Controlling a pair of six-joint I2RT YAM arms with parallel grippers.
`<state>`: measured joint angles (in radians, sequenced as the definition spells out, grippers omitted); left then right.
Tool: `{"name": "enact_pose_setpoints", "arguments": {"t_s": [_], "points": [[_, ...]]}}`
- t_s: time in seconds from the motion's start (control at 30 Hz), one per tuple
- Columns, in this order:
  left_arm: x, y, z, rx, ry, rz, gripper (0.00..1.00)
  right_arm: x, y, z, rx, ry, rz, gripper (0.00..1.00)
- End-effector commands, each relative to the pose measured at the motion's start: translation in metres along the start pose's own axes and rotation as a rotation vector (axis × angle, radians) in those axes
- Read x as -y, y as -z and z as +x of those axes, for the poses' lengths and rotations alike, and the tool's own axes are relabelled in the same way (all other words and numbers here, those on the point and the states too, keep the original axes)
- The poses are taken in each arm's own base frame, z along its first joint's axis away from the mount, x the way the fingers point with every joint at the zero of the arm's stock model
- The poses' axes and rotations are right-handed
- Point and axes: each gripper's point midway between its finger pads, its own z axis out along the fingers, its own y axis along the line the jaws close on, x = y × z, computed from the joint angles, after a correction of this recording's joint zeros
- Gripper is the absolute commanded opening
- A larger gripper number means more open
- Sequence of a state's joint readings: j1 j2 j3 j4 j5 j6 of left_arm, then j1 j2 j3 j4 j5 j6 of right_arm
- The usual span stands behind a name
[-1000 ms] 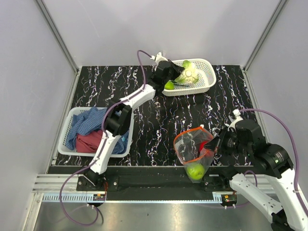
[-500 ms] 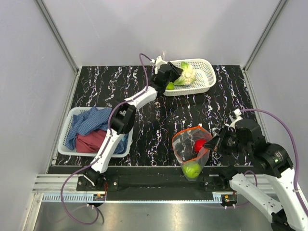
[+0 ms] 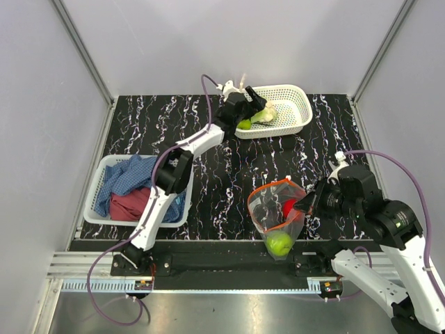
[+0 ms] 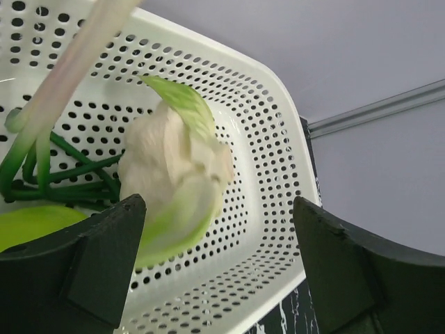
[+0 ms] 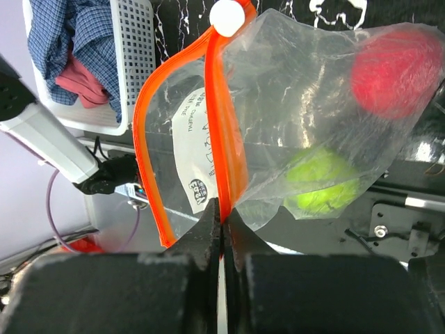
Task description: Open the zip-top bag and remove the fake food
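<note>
On the black marbled tabletop, a white basket at near left holds a blue cloth and a red cloth; another white basket stands far right.

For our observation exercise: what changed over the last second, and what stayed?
The left gripper opened, letting the cabbage piece drop into the white basket. The right gripper stayed shut on the zip-top bag; red piece and lime fruit remain inside.

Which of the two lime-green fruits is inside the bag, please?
The near fruit, low in the bag pinched by the right gripper; the other fruit lies in the far basket.
</note>
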<state>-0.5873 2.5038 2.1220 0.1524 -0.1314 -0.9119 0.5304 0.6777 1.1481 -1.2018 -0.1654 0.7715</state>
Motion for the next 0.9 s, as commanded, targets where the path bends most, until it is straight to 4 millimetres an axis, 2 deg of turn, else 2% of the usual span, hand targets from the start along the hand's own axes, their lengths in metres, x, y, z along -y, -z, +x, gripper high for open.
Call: {"name": "enact_pose_setpoints", "arguments": {"t_s": [0.0,0.03,0.07,0.1,0.2,0.23,0.27,0.3,0.33,0.4,0.43,0.5,0.53,0.6,0.63,0.7,0.73,0.87], "points": [[0.111,0.07,-0.093,0.115,-0.035,0.202,0.87,-0.006,0.002,-0.01,0.017,0.105,-0.007,0.0],[0.105,0.077,-0.081,0.07,-0.047,0.199,0.86,-0.008,0.0,-0.009,0.005,0.118,-0.02,0.0],[0.116,0.089,-0.077,0.052,-0.059,0.221,0.83,-0.008,-0.002,-0.007,-0.008,0.129,-0.022,0.0],[0.137,0.113,-0.087,0.054,-0.075,0.258,0.81,-0.009,-0.003,-0.008,-0.013,0.153,-0.026,0.0],[0.133,0.152,-0.053,-0.061,-0.2,0.217,0.77,-0.008,-0.006,-0.009,-0.021,0.182,-0.019,0.0],[0.146,0.185,-0.048,-0.083,-0.227,0.239,0.76,-0.008,-0.006,-0.011,-0.015,0.181,-0.017,0.0],[0.14,0.201,-0.037,-0.125,-0.254,0.218,0.77,-0.008,-0.007,-0.012,-0.009,0.182,-0.018,0.0],[0.144,0.219,-0.033,-0.141,-0.284,0.227,0.77,-0.008,-0.009,-0.012,-0.006,0.181,-0.023,0.0],[0.146,0.249,-0.017,-0.186,-0.309,0.238,0.77,-0.008,-0.01,-0.011,-0.003,0.181,-0.029,0.0],[0.155,0.281,-0.001,-0.231,-0.351,0.263,0.76,-0.01,-0.015,-0.008,-0.011,0.176,-0.053,0.0],[0.163,0.309,0.017,-0.287,-0.378,0.278,0.75,-0.01,-0.015,-0.007,-0.008,0.174,-0.065,0.0],[0.166,0.334,0.043,-0.352,-0.414,0.287,0.72,-0.008,-0.02,-0.006,-0.003,0.156,-0.063,0.0],[0.171,0.358,0.07,-0.421,-0.448,0.304,0.71,-0.008,-0.021,-0.007,0.004,0.151,-0.064,0.0],[0.177,0.378,0.087,-0.463,-0.456,0.311,0.68,-0.01,-0.022,-0.009,0.006,0.142,-0.066,0.0],[0.179,0.396,0.106,-0.51,-0.477,0.315,0.64,-0.01,-0.023,-0.009,0.005,0.137,-0.063,0.0],[0.179,0.406,0.117,-0.516,-0.475,0.286,0.6,-0.009,-0.025,-0.01,0.01,0.121,-0.056,0.0],[0.18,0.416,0.128,-0.54,-0.484,0.29,0.55,-0.008,-0.024,-0.009,0.014,0.114,-0.056,0.0],[0.182,0.434,0.143,-0.574,-0.494,0.272,0.44,-0.007,-0.026,-0.006,0.017,0.093,-0.073,0.0]]}}
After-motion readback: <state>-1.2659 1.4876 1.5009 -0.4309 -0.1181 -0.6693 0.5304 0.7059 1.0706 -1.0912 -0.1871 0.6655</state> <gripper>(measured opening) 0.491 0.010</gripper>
